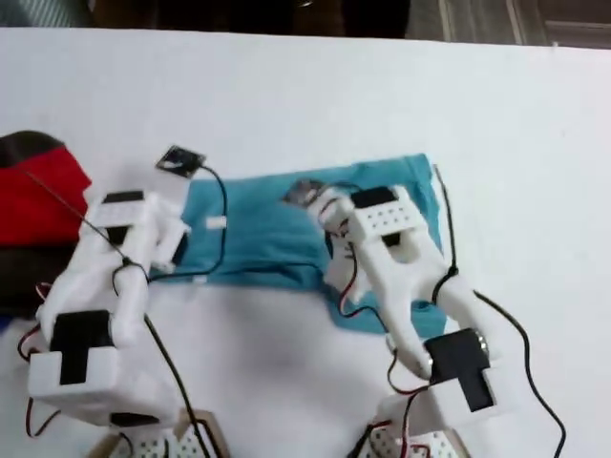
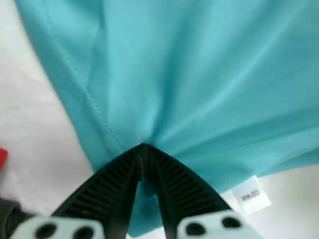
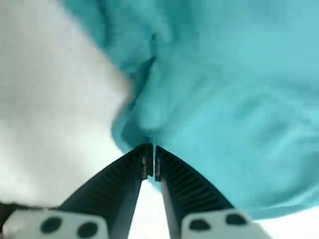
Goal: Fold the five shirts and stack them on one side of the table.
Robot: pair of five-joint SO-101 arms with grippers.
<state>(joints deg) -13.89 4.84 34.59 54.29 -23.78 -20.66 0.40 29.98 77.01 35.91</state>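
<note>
Claws first, seen from up high: left claw (image 1: 179, 250) down at the left end of the blue shirt (image 1: 267, 234), right claw (image 1: 331, 246) down on the same shirt nearer its right end. Hard to tell from up there how tight either one squeezes. Blue shirt lying flat in a long folded shape in the middle of the white table (image 1: 382, 95), with a small white tag (image 1: 215, 223) just beside the left claw. Red shirt (image 1: 43, 191) bunched at the table's left edge, touching some dark cloth (image 1: 19, 277). Next, from the left wrist: left claw (image 2: 142, 160) pinched tight on a fold of the blue shirt (image 2: 199, 74), wrinkles running out from the tips, white tag (image 2: 251, 195) near one finger, white table (image 2: 30, 114) beside the shirt. Last, from the right wrist: right claw (image 3: 151, 163) squeezed together at the edge of the blue shirt (image 3: 239, 99), a bit of cloth caught at the tips, white table (image 3: 50, 99) beside it.
</note>
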